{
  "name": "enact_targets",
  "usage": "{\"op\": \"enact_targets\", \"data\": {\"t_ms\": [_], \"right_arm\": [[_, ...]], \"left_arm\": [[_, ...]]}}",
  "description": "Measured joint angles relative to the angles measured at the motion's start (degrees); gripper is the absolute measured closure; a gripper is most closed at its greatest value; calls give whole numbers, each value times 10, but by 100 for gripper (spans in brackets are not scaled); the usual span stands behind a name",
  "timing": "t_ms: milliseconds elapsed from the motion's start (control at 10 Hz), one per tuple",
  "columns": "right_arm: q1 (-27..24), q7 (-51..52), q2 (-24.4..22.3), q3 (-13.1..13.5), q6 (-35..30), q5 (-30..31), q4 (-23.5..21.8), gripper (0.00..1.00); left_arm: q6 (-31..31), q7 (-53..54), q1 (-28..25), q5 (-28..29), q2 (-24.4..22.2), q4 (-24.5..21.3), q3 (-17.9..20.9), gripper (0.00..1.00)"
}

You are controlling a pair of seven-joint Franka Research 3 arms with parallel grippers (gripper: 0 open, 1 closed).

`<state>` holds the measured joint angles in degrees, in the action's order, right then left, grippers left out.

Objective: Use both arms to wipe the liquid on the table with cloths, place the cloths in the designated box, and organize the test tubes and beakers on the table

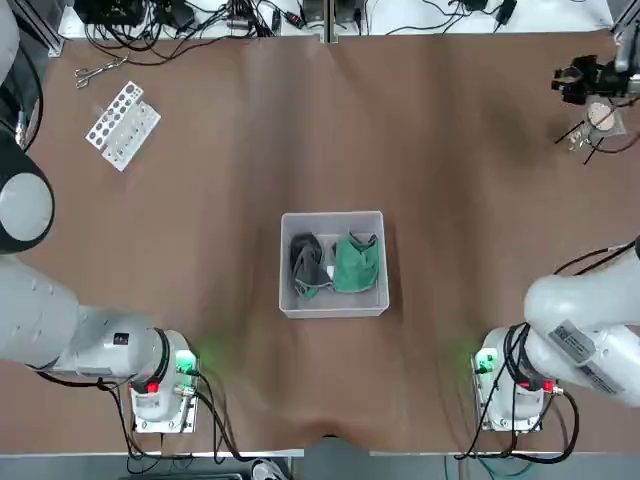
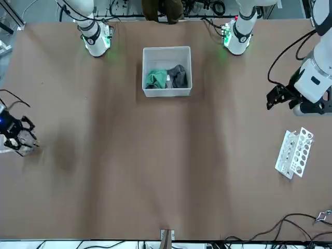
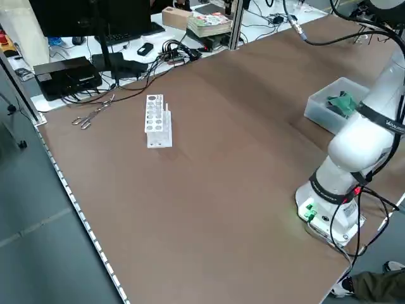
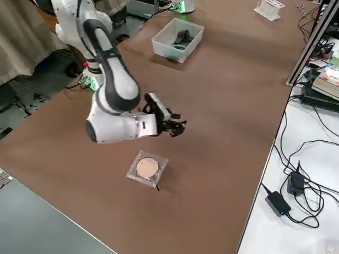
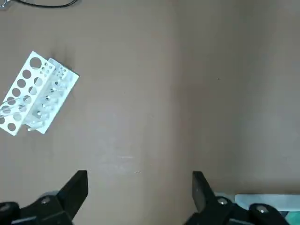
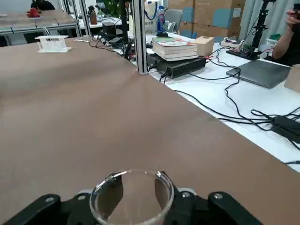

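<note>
The right tool (image 6: 138, 187) pinches the beaker (image 6: 132, 201) near the desk's (image 1: 450, 220) right edge. Arranging glassware seems in hand; next, likely lower it gently onto the square stand (image 4: 148, 167). Left tool (image 5: 139, 187), by the left edge: spread, idle.

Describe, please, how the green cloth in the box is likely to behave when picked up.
The green cloth will probably hang floppy, given its crumpled folds. It looks thin, so likely light, and seems unlikely to roll, lying in a flattish bunch.

You see the brown flat table (image 1: 330, 380) from overhead, from across, and diagonally from both sides; wrist views look past each black two-finger pincer (image 5: 140, 201), sharing the white perforated rack (image 5: 37, 93).
</note>
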<state>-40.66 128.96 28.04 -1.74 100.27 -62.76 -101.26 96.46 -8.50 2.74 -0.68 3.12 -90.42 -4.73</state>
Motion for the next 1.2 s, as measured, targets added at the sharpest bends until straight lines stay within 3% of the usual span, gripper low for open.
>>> {"op": "enact_targets", "data": {"t_ms": [300,600,800,1200], "right_arm": [[-51,-3,9,0,-56,33,34,59],[-86,-2,68,0,-90,44,109,59],[-92,-3,107,-2,-101,44,165,59],[-95,-3,143,-8,-101,44,213,58]], "left_arm": [[1,0,0,0,0,0,0,2],[1,0,0,0,0,0,0,2],[1,0,0,0,0,0,0,2],[1,0,0,0,0,0,0,2]]}}
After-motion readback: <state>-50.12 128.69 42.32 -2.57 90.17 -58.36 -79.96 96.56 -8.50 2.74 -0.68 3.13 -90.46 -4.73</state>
